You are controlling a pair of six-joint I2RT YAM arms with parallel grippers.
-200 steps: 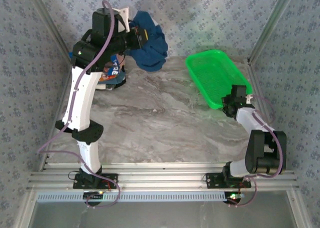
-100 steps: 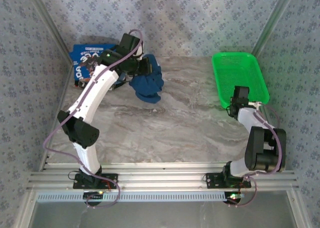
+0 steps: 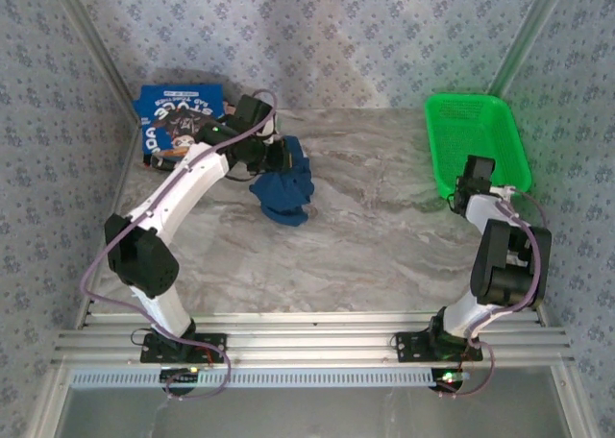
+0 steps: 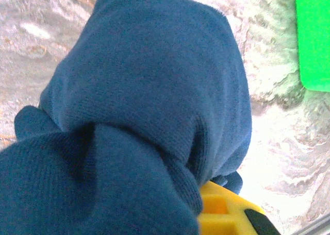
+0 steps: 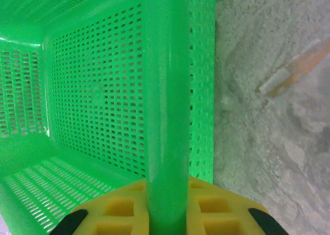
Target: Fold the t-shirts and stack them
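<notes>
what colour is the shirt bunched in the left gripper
The t-shirt is plain dark blue; the left wrist view shows it best.

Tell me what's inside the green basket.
Inside the green mesh basket are bare perforated floor and walls, and nothing lies on the visible part. The right pincer clamps its near rim, and the corner beneath that pincer is covered in the overhead view.
</notes>
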